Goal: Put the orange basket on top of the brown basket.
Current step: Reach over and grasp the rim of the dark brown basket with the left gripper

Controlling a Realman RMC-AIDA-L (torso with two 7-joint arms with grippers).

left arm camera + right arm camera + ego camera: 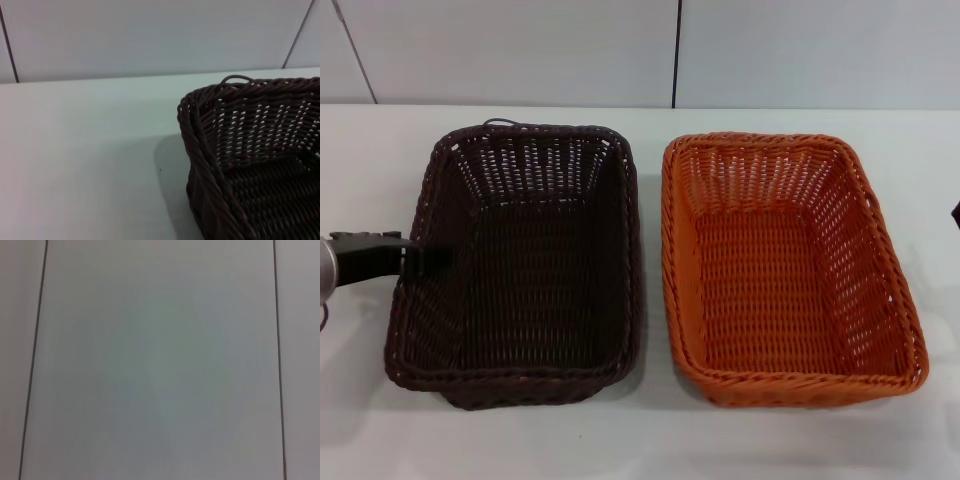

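We see the orange basket (790, 270) right of frame, beside the brown basket (520, 265). Our left pincer (425, 258) overlaps the brown rim; grip unreadable. It might snag and drag that basket.

Bright orange openwork weave basket (790, 270), near-black brown woven basket (520, 265), white table (650, 440).

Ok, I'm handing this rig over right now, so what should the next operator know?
Left hand: at the left rim of the dark brown rectangular woven basket; grip state unclear.
Right hand: out of view.
Bright orange rectangular woven basket: on the white table, beside the brown one, to its right, apart.
Done: nothing stacked.
Left: lift the brown basket onto the orange one.
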